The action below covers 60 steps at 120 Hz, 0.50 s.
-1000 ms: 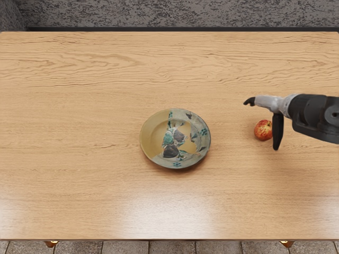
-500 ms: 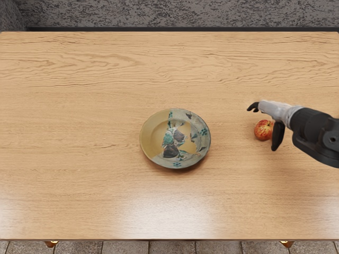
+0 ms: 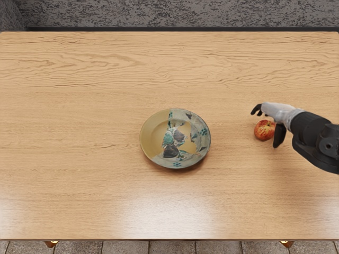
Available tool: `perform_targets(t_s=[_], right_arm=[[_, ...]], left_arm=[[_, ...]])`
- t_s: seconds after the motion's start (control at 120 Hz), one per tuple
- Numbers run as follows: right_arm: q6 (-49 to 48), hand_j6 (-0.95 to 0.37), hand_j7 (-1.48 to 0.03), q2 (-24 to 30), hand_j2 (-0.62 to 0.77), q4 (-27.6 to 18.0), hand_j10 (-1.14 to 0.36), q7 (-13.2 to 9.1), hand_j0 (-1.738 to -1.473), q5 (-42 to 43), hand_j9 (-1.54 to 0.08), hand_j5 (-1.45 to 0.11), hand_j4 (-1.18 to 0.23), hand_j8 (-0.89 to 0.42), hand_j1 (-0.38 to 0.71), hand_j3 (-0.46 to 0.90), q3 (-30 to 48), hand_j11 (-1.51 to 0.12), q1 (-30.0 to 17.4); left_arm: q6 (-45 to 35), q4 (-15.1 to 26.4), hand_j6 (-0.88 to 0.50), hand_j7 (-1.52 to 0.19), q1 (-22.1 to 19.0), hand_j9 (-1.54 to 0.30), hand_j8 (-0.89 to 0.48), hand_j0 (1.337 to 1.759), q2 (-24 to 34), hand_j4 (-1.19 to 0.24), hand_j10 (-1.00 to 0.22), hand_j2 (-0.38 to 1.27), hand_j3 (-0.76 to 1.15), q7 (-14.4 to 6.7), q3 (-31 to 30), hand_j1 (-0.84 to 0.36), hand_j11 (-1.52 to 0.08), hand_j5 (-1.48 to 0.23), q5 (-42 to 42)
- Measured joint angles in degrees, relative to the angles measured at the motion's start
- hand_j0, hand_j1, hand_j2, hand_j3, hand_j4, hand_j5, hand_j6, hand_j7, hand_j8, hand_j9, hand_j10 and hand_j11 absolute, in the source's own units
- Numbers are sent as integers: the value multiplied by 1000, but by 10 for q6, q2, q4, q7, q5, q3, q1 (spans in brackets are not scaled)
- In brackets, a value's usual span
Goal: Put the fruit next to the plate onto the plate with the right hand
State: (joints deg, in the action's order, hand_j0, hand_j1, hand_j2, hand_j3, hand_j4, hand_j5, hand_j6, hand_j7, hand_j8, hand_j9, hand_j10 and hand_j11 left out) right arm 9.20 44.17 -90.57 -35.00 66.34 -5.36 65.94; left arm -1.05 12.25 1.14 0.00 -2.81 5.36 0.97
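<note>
A small red and yellow apple (image 3: 264, 129) lies on the wooden table (image 3: 95, 79), well to the right of a painted plate (image 3: 175, 138) with green and dark patterns. My right hand (image 3: 271, 123) comes in from the right edge and hangs just over the apple's right and far side. Its fingers (image 3: 279, 135) are spread and relaxed, one dark fingertip reaching down beside the fruit, the thumb tip pointing left beyond it. I cannot tell whether any finger touches the apple. The hand holds nothing. The left arm does not show.
The table's far edge meets a grey stone wall. Bare wood lies between apple and plate, about a hand's width across.
My right hand has sunk lower and drawn in around the apple, its fingers now closer over it. Apple and plate have not moved.
</note>
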Motion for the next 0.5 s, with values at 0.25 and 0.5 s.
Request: perform_targets(t_s=[0.25,0.5], right_arm=[[1,-330,-420,-17,-61,14,-327,0,-1658,8,-420,-421,-328,-328,36,0,2,-420,-4],[1,-376,-481,-20,-70,24,-374,0,-1658,9,-482,-482,-374,-375,92,0,2,-481,-10]], left_arm=[[0,0,0,0,0,0,0,1658,0,0,0,0,0,0,0,349,0,0,0],[0,0,0,0,0,0,0,1658,0,0,0,0,0,0,0,349,0,0,0]])
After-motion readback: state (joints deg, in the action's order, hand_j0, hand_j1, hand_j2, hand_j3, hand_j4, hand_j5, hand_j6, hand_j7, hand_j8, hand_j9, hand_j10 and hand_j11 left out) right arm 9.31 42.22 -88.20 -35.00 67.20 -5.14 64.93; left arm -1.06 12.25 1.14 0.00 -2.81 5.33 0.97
